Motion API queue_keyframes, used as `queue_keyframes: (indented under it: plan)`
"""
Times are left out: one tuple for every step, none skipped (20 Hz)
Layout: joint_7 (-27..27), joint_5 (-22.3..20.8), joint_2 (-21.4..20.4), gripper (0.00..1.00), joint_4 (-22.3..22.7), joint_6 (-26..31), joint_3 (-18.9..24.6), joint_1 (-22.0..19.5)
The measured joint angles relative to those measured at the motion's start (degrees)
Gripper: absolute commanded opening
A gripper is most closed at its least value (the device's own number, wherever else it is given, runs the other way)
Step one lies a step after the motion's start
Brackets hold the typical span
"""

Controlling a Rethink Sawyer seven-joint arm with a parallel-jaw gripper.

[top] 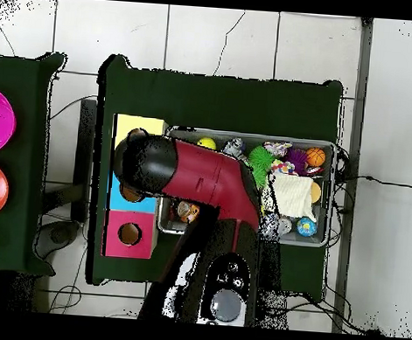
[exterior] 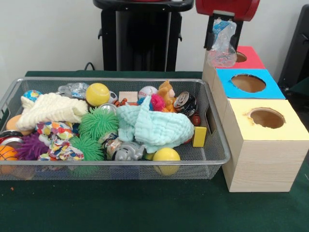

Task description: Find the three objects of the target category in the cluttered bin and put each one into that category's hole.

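Since it hangs clear of the table, the bottle is mid-transfer, not yet dropped.

Bottle in hand: crushed transparent plastic bottle with a blue label (exterior: pixel 222 44), crinkly, hanging upright from the gripper, high above the basket-side edge of the boxes, level with the blue-topped box.

Gripper: black gripper (exterior: pixel 221 33) under the red arm head, jaws closed on the bottle's upper part. Overhead view hides it under the arm.

Target hole: round hole in the bright blue top of the pale wooden box (exterior: pixel 248 83), middle of the three boxes; nothing visible inside from this angle.

Neighbours: red-topped hole (exterior: pixel 240 57) behind it, yellow-topped hole (exterior: pixel 266 118) in front. Bottle looks slightly left of the blue hole, so my read is it needs shifting right before release. Risk: it drops into the bin.

Bin: wide shallow silver wire-mesh basket (exterior: pixel 212 162), beside the boxes, full of clutter.

Left in bin: one more crinkly clear plastic item (exterior: pixel 75 89) at the far side near the yellow tennis ball (exterior: pixel 97 94), likely another bottle. A third can't be picked out; may be buried under the pale green cloth (exterior: pixel 153 126) or already posted.

Progress: first or second of three in the air; can't confirm any deposited.
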Motion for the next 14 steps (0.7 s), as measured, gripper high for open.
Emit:
queue_keyframes:
  plan:
    - [0.0, 0.0, -0.2, 0.0, 0.0, 0.0, 0.0, 0.5]
    - [0.0, 0.0, -0.2, 0.0, 0.0, 0.0, 0.0, 0.7]
    - [0.0, 0.0, -0.2, 0.0, 0.0, 0.0, 0.0, 0.9]
    - [0.0, 0.0, -0.1, 0.0, 0.0, 0.0, 0.0, 1.5]
    - [0.0, 0.0, -0.1, 0.0, 0.0, 0.0, 0.0, 1.7]
    - [0.0, 0.0, -0.1, 0.0, 0.0, 0.0, 0.0, 1.9]
    - [0.0, 0.1, -0.1, 0.0, 0.0, 0.0, 0.0, 2.1]
    - [0.0, 0.2, -0.1, 0.0, 0.0, 0.0, 0.0, 2.7]
    - [0.0, 0.3, -0.1, 0.0, 0.0, 0.0, 0.0, 3.0]
    - [0.0, 0.6, 0.0, 0.0, 0.0, 0.0, 0.0, 3.5]
    - [0.0, 0.8, 0.0, 0.0, 0.0, 0.0, 0.0, 3.8]
    - [0.0, 1.1, 0.2, 0.0, 0.0, 0.0, 0.0, 4.1]
    - [0.0, 1.3, 0.2, 0.0, 0.1, -0.1, 0.0, 4.4]
    - [0.0, 1.5, 0.3, 0.0, 0.2, -0.2, 0.1, 4.6]
